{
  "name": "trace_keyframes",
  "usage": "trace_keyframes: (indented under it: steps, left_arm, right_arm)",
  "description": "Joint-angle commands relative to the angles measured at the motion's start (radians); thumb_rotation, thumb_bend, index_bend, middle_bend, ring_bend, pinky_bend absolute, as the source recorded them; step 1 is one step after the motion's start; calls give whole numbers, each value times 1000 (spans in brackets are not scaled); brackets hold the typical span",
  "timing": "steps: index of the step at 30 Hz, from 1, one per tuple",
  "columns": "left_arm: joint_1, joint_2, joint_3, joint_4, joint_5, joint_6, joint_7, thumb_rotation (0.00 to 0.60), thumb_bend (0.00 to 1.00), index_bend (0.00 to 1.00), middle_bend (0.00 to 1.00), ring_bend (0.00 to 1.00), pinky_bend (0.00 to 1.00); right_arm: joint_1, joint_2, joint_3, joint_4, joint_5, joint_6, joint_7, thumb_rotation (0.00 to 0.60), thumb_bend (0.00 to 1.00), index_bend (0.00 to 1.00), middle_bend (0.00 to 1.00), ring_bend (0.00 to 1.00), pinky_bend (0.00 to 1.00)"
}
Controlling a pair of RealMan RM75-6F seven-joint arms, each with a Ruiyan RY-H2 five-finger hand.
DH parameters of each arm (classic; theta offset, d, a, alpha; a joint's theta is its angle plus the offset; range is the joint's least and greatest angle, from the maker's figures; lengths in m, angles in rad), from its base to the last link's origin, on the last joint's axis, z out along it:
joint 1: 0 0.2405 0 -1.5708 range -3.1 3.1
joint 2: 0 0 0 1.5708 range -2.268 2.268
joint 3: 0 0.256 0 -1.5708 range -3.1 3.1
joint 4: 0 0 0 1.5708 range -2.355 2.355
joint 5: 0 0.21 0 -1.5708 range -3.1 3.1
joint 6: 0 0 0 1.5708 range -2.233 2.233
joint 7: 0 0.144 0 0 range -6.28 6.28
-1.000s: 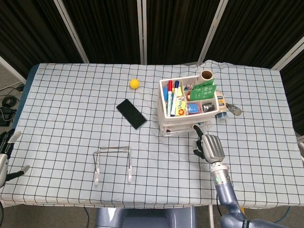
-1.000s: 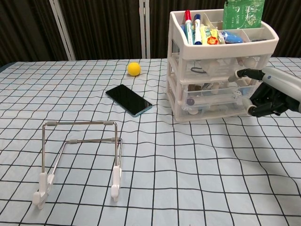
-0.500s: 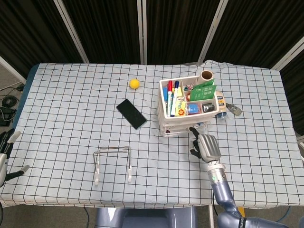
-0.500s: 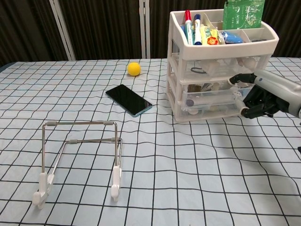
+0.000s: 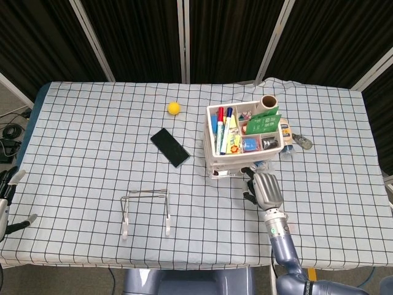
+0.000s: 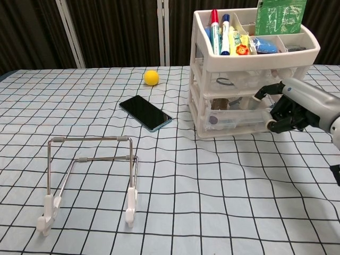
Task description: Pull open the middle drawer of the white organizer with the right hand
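My left hand shows only at the far left edge of the head view, low beside the surface; its fingers are spread open, and it touches nothing I can make out.

Moving rightward, a wire stand sits near the front of the checked cloth, a black phone lies flat further back, and a yellow ball rests behind it, well apart from both.

The white organizer stands right of the phone, its top tray holding markers and a green packet. It seems to tilt slightly, though I cannot be sure from these angles.

My right arm reaches in from the lower right, forearm angled up toward the organizer's front. My right hand is at the front right corner of the organizer, palm turned toward it, fingers curled in. They hook at the front of the middle drawer, and the lower ones press against its lower front. From the chest view the fingertips touch the drawer front; whether they truly hold the handle is hidden by the hand itself. The middle drawer lies just left of my palm, below the upper drawer.
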Motion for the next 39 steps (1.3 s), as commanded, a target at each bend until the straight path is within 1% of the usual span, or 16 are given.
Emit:
trace_keyframes:
  steps: [1, 6, 15, 20, 28, 34, 39]
  left_arm:
    - [-1, 0, 0, 1, -1, -2, -1, 600, 0, 0, 0, 0, 0]
    - [-3, 0, 0, 0, -3, -7, 1, 600, 0, 0, 0, 0, 0]
    - [-1, 5, 1, -5, -5, -7, 0, 600, 0, 0, 0, 0, 0]
    - [-2, 5, 0, -6, -6, -10, 1, 600, 0, 0, 0, 0, 0]
    - [-1, 5, 1, -7, -4, -7, 4, 600, 0, 0, 0, 0, 0]
    - [-1, 5, 2, -8, -4, -7, 6, 600, 0, 0, 0, 0, 0]
    - [-3, 3, 2, -9, -6, -13, 11, 600, 0, 0, 0, 0, 0]
  right_arm:
    - [0, -3, -3, 2, -9, 7, 1, 600, 557, 486, 957, 955, 797]
    - [-2, -13, -16, 13, -41, 29, 4, 600, 558, 498, 957, 955, 797]
    - [-6, -14, -26, 10, -46, 35, 2, 600, 557, 501, 957, 954, 797]
    - [-15, -3, -41, -20, -55, 43, -7, 600, 557, 501, 957, 955, 797]
    - [-31, 11, -64, -49, -69, 70, -55, 600, 558, 506, 957, 955, 797]
    - [-39, 22, -73, -67, -68, 76, -75, 600, 558, 508, 957, 954, 797]
    - [-51, 38, -94, -89, -75, 81, -101, 600, 557, 512, 957, 955, 797]
